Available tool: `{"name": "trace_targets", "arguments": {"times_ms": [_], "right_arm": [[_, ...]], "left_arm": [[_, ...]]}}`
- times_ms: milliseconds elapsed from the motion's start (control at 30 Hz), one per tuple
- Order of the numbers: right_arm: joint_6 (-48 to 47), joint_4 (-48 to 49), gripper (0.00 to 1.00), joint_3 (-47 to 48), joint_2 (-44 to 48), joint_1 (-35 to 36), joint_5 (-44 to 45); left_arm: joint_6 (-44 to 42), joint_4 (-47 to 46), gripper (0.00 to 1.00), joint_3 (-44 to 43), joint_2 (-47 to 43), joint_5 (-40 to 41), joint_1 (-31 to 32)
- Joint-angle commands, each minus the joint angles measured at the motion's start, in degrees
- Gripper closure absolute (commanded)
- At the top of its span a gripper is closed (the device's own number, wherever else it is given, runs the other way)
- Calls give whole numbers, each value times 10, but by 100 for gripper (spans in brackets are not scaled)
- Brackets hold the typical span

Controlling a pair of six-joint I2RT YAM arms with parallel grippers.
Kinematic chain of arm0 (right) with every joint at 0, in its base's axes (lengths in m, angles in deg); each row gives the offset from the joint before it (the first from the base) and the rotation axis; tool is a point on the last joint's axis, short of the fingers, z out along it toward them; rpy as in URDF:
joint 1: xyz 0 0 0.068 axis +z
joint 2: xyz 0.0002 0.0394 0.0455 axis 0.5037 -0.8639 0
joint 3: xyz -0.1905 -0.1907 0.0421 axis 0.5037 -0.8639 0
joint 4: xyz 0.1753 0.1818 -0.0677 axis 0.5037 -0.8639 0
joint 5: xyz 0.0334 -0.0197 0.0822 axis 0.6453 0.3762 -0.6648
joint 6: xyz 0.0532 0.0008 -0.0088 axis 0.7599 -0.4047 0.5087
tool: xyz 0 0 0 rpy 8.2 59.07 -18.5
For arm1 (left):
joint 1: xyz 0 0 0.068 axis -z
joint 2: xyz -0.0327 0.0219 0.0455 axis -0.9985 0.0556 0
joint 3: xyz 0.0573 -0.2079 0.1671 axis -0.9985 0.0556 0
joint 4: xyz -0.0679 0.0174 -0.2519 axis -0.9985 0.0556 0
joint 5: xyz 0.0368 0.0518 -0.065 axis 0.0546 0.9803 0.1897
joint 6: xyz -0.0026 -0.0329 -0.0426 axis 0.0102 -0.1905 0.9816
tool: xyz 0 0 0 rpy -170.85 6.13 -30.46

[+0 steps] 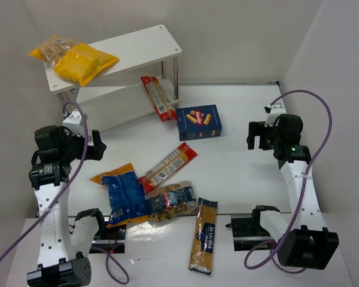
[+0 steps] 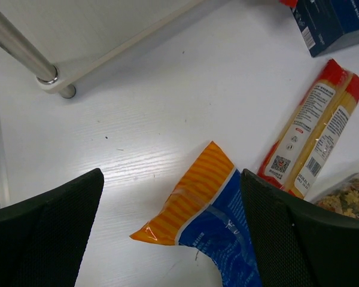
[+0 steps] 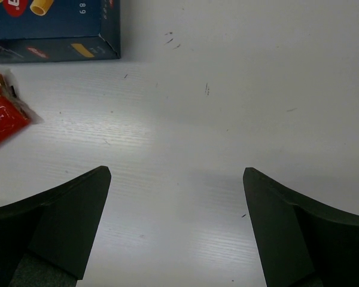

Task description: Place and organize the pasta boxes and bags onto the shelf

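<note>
White wood-grained tabletop (image 1: 245, 179) bears a crinkly blue-orange bag (image 1: 122, 194), left gripper (image 2: 172, 179) and right gripper (image 3: 176, 173) gaping empty.

A yellow bag (image 1: 78, 60) lies on the white shelf's (image 1: 140, 45) top tier. Scattered on the surface (image 1: 239, 173): dark blue box (image 1: 198, 122), blue-orange bag (image 1: 122, 194), clear bag (image 1: 170, 200), blue-labelled packet (image 1: 204, 234), red packet (image 1: 167, 164), and a second red packet (image 1: 157, 97) beside the shelf.

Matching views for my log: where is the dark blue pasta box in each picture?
Top external: dark blue box, centre, right of the shelf.
Left wrist: top right corner, cut off.
Right wrist: top left corner, cut off.
Shared landmark: the flat-lying red packet, seen in all three.
</note>
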Motion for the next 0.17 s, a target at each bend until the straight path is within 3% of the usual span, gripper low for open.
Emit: {"name": "trace_targets", "arguments": {"times_ms": [0,133], "right_arm": [[1,31,0,-7,41,-4,-1],[7,31,0,-6,47,-4,8]], "left_arm": [[11,-28,0,-1,-26,9,1],[11,-28,0,-1,-32,9,1]]}}
